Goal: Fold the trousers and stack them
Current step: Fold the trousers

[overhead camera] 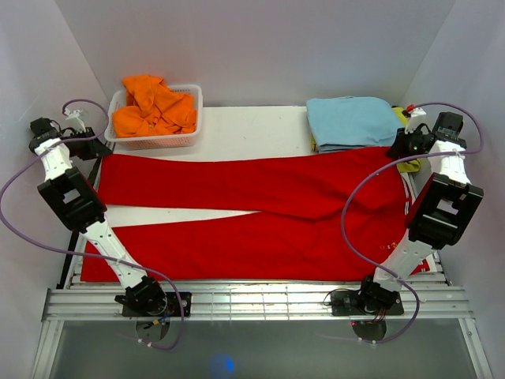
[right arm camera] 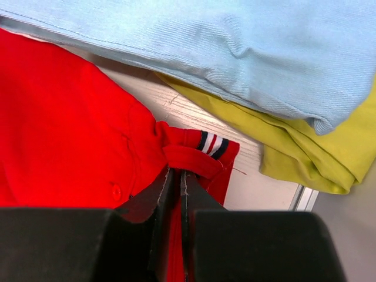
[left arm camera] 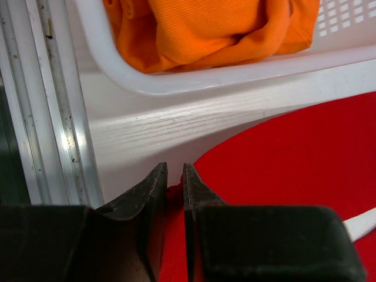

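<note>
The trousers [overhead camera: 260, 213] are spread out across the white table [overhead camera: 245, 126], their far edge held up off it by both tools, with the waist to the right and both legs running left. A wedge of bare table parts the far leg from the near one. The left tool [left arm camera: 174, 170] is clenched on the hem corner of the far leg, near the table's left edge, and a sliver of red shows between its tips. The right tool [right arm camera: 177, 172] is clenched on the far corner of the waistband, where dark and white stripes show. That corner seems slightly bunched, though the view is too close to be sure.

Just beyond the left tool stands a white basket [left arm camera: 176, 82] holding an orange garment [left arm camera: 223, 29]. Beyond the right tool a folded blue garment [right arm camera: 205, 41] lies on a yellow-green one [right arm camera: 305, 153].
</note>
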Tool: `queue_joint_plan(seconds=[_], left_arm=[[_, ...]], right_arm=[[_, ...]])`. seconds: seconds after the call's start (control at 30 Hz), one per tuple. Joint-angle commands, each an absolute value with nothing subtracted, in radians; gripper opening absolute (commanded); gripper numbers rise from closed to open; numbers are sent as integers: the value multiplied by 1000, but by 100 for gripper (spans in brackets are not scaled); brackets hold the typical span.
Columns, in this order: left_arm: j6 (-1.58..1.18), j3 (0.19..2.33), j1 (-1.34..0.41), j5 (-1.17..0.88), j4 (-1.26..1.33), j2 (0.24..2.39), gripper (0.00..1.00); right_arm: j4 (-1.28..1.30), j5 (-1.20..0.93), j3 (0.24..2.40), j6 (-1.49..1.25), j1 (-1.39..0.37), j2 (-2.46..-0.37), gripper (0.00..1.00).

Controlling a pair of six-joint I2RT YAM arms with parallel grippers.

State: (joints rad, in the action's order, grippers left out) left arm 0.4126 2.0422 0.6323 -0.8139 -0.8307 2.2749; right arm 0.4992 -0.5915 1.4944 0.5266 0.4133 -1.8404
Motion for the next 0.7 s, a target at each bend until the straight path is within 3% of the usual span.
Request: queue_joint_plan(seconds=[0.0,0.43,0.67], left_arm=[[408,2062,649,-913,-796,2183,0],[442,1944,751,-1069,-816,2002,0],[543,1844,894,-1181,-938,1862,0]], right_arm=[[466,-658,1516,535,417,-1824,8],[607,-825,1552,718,532,-1671,8],[785,-931,1427,968,620,-1487,8]])
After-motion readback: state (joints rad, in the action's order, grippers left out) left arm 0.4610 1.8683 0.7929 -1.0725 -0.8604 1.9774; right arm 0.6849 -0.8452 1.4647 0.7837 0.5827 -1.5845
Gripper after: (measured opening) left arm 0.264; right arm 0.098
